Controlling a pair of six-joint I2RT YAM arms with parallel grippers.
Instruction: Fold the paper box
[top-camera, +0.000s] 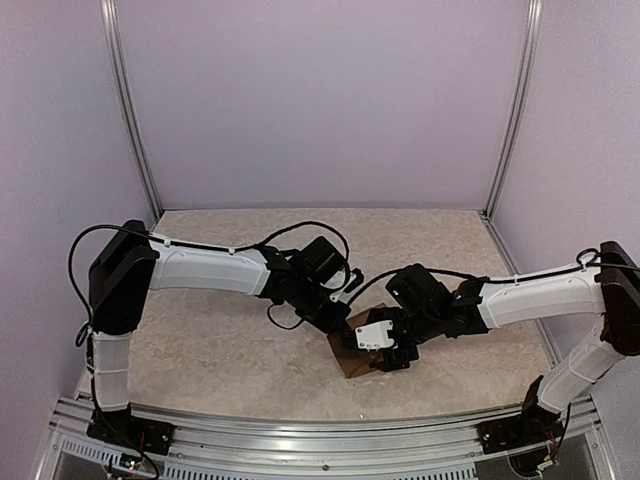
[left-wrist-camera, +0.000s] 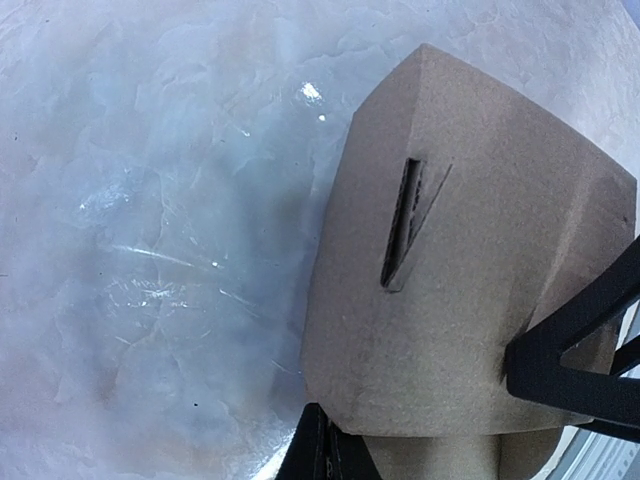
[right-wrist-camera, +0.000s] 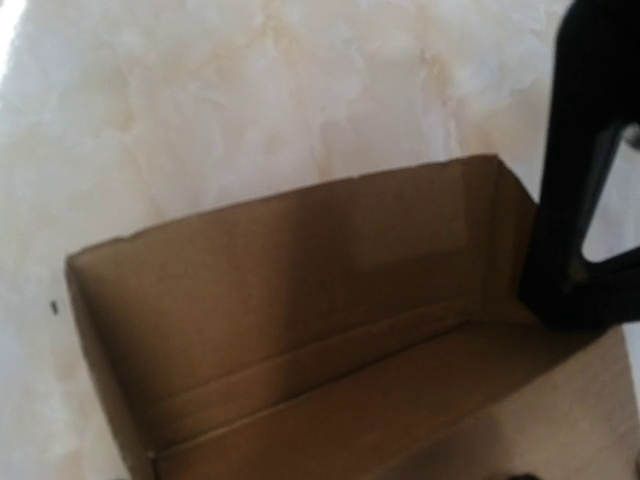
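Your paper box (top-camera: 347, 358) rests on the table (top-camera: 220, 340), and both arms meet over it. The left gripper (top-camera: 335, 322) sits at the box's far-left edge and the right gripper (top-camera: 385, 352) hangs over its right half, so the box lies directly between and under them.

Your left gripper (left-wrist-camera: 440, 420) is closed on the box. In its wrist view the two dark fingers (left-wrist-camera: 565, 370) are shut together at the lower edge of a cardboard panel.

Your right gripper's jaws stand wide apart. In its wrist view a dark finger (right-wrist-camera: 575, 200) shows just beside the short end wall. You cannot tell from that view whether it presses on the wall.

The box is plain brown cardboard. From the right wrist you look into an open trough: a long back wall standing up, a crease along the floor, a short wall at each end. From the left wrist the outer panel shows a narrow slanted slot cut near its middle, and the panel bows slightly.
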